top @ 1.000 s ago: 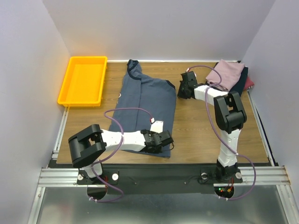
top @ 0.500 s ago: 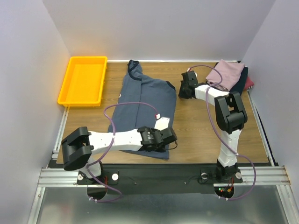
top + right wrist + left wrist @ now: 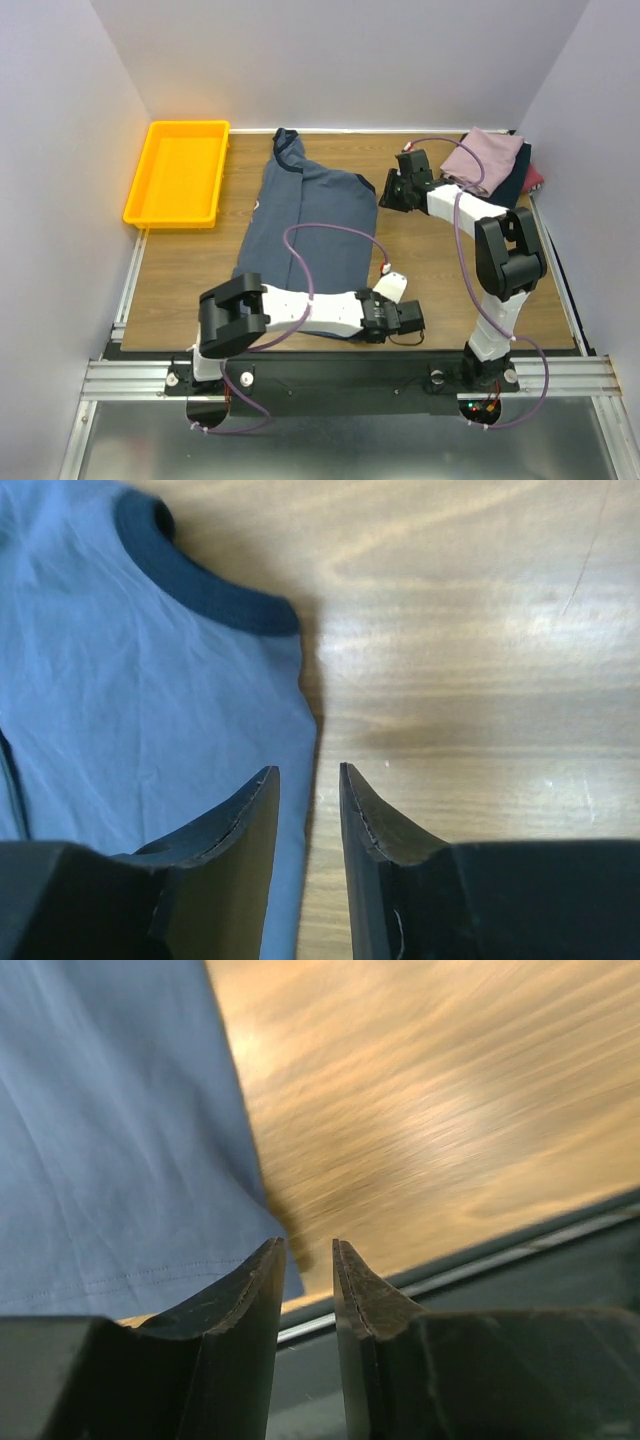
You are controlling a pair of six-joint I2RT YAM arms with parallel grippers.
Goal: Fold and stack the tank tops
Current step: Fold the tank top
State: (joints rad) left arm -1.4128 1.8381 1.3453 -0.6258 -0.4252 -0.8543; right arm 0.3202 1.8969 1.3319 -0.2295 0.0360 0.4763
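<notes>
Found slate-blue tank top (image 3: pixel 305 235) spread flat on bench (image 3: pixel 430 260), left of centre, neck twd far edge, hem by near edge. Noted mauve-pink top (image 3: pixel 487 155) folded atop navy top (image 3: pixel 515 184) & maroon top (image 3: pixel 537 180) in far right corner; yellow tray (image 3: pixel 170 222) in far left corner.

Spotted left gripper (image 3: pixel 412 320) low by near edge, just right of hem's right corner. In wrist view saw its fingers (image 3: pixel 245 1300) narrow, nothing btwn them, cloth corner just beside one tip.

Spotted right gripper (image 3: pixel 392 192) at top's right armhole, near dark trim. Saw its fingers (image 3: pixel 240 820) narrow too, no cloth pinched, over the cloth edge; couldn't tell if touching.

Judged step as start of folding blue top, w/ no grip taken yet. Reckoned next move would need fingers wider, dropped onto right edge at hem corner & armhole, closed on cloth. Then a lift together & carry twd left edge for a lengthwise fold, w/o dragging the whole top.
</notes>
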